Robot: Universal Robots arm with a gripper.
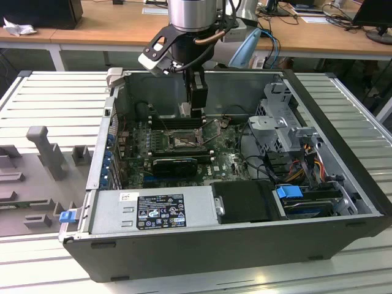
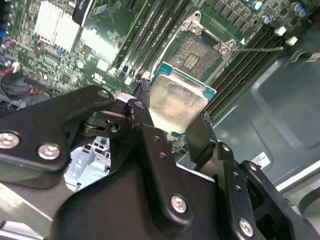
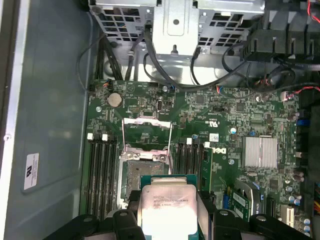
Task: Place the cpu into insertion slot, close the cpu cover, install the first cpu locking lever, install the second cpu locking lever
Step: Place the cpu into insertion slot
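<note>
My gripper hangs inside the open computer case, above the green motherboard, and is shut on the cpu, a silver square chip with a green edge. Both wrist views show the black fingers clamping two opposite edges of the cpu. The insertion slot lies bare below and just beside the chip, its contact field showing. The cpu cover stands swung open at the slot's far side, with thin metal levers along its sides. In the exterior view the insertion slot sits a little nearer the camera than the fingers.
Black memory slots flank the socket on both sides. A silver heatsink, cables and a drive cage crowd the case. A power supply fills the near corner. Grey fixtures stand on the table at the exterior view's left.
</note>
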